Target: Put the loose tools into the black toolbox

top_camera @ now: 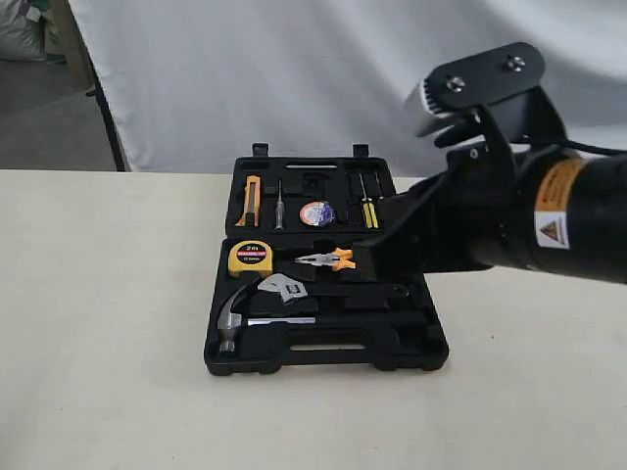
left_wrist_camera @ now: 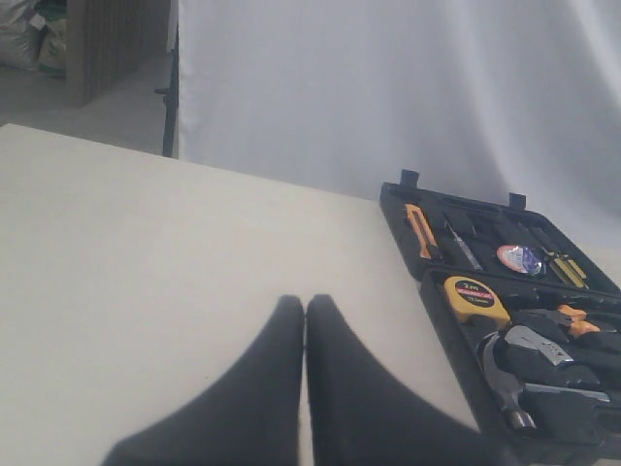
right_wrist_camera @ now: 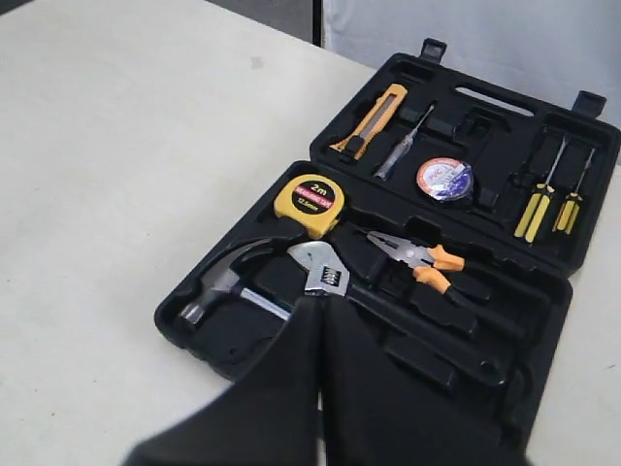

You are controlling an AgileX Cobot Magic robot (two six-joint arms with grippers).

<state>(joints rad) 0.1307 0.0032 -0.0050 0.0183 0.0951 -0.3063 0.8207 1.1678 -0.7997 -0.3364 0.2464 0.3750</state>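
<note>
The black toolbox (top_camera: 323, 364) (left_wrist_camera: 437, 325) (right_wrist_camera: 194, 342) lies open on the table. The claw hammer (top_camera: 232, 318) (left_wrist_camera: 500, 371) (right_wrist_camera: 228, 272) rests in its front tray. Just behind the hammer lies the silver adjustable wrench (top_camera: 284, 287) (left_wrist_camera: 532, 340) (right_wrist_camera: 322, 267). The small tape roll (top_camera: 316, 213) (left_wrist_camera: 519, 258) (right_wrist_camera: 444, 179) sits in the lid half. My right gripper (top_camera: 364, 262) (right_wrist_camera: 320, 303) is high up at the box's right side, shut with nothing in it. My left gripper (left_wrist_camera: 306, 303) is shut and empty over bare table beside the box; the exterior view does not show it.
A yellow tape measure (top_camera: 251, 258) and orange-handled pliers (top_camera: 328, 259) lie in the tray's back row. An orange utility knife (top_camera: 252, 201) and yellow screwdrivers (top_camera: 369, 211) sit in the lid. A white backdrop (top_camera: 294, 69) hangs behind the table.
</note>
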